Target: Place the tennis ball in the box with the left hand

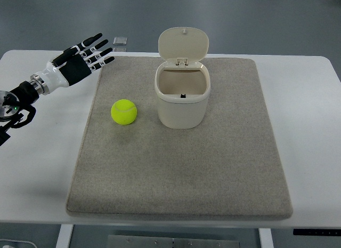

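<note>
A yellow-green tennis ball [124, 112] lies on the grey mat [213, 168], left of a cream box [182, 96] whose hinged lid [183, 44] stands up open. The box's inside looks empty. My left hand [85, 57] hovers over the table's back left, up and to the left of the ball and well apart from it. Its black-and-white fingers [99, 52] are spread and hold nothing. The right arm does not show.
The mat covers most of the white table [37, 152]. A small clear square object [120, 41] lies near the table's back edge, just right of my left hand. The table's front edge runs along the bottom of the picture.
</note>
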Tool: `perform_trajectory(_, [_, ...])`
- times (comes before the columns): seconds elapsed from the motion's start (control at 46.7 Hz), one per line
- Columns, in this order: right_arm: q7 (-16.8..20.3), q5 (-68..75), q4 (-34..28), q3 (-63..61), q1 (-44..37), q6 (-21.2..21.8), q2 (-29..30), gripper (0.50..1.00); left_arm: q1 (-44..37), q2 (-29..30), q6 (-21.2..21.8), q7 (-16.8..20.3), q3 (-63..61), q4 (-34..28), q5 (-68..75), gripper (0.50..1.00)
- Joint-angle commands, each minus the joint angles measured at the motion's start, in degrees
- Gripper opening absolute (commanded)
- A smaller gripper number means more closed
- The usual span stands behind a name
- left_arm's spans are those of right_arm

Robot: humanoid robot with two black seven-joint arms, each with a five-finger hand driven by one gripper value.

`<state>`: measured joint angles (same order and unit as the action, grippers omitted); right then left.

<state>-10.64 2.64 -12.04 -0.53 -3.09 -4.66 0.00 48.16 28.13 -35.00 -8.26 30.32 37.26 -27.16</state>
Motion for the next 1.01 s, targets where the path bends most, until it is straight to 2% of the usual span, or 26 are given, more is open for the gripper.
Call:
perform_trajectory(0.0, [0.0, 0.0, 0.0, 0.0, 0.01, 0.0, 0.0, 0.938, 0.01, 0.0, 0.0, 0.0, 0.0, 0.0, 0.0, 0.994])
perform_trajectory(0.579, [0.0, 0.0, 0.0, 0.01, 0.01, 0.0, 0.0, 0.938, 2.12, -0.97, 0.0, 0.18, 0.27, -3.33, -0.09, 0.994])
perform_trajectory(0.664, [0.0, 0.0, 0.0, -0.08, 0.01, 0.0, 0.0, 0.938, 2.29, -1.23, 0.0, 2.01, 0.44, -3.95, -0.18, 0.996])
perform_trajectory(0.793, [0.0, 0.0, 0.0, 0.01, 0.01, 0.0, 0.0, 0.938, 2.29, -1.23, 0.0, 7.2, 0.18, -4.31, 0.0, 0.996])
perform_trajectory(0.986, [0.0, 0.0, 0.0, 0.01, -0.08, 0.0, 0.0, 0.938, 2.03, -0.62, 0.0, 8.52, -0.44, -4.48, 5.43, 0.994])
